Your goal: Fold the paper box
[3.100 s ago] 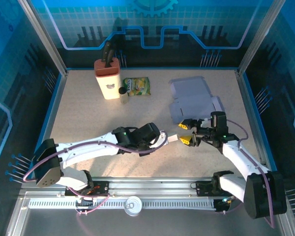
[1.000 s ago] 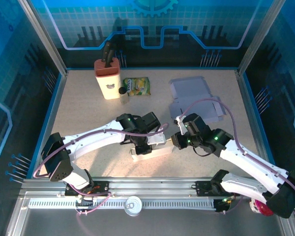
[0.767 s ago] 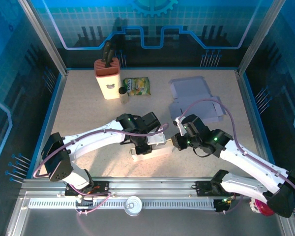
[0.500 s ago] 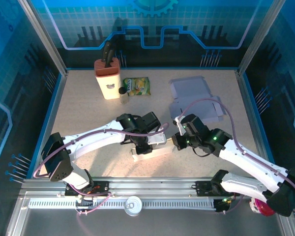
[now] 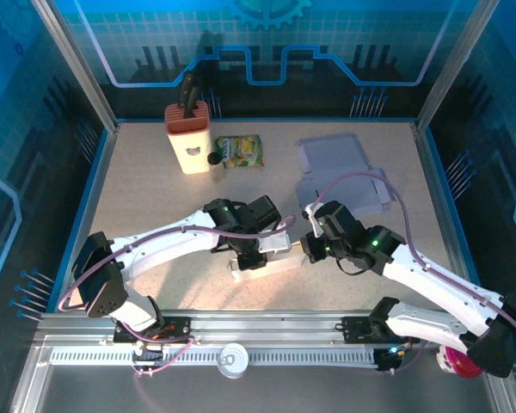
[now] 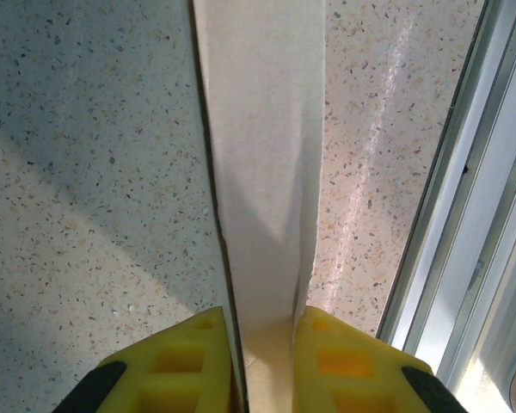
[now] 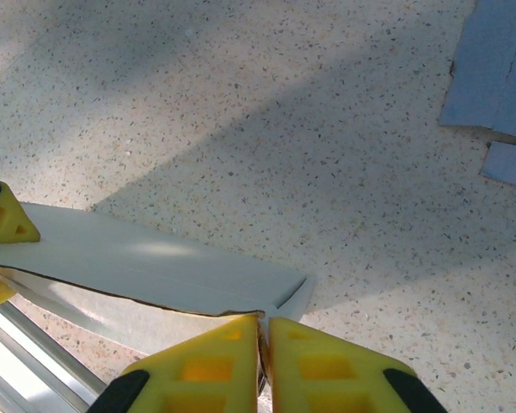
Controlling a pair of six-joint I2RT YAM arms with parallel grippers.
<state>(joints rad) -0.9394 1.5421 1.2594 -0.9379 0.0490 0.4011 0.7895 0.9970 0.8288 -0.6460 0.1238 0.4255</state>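
Paper box (image 5: 275, 265) btwn L hand (image 6: 265, 353) & R hand (image 7: 264, 344) (sheets (image 5: 335, 172) behind).

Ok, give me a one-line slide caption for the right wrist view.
Right gripper pinches the corner of the partly folded paper box above the speckled table, blue cardboard sheets lying apart beyond.

No readable words or numbers anywhere — the green snack packet (image 5: 239, 151) carries printing, but it is too small to make out.

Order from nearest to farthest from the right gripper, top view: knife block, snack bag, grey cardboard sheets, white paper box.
1. white paper box, in the right gripper, front centre.
2. grey cardboard sheets, rear right.
3. snack bag, rear centre.
4. knife block, rear left.
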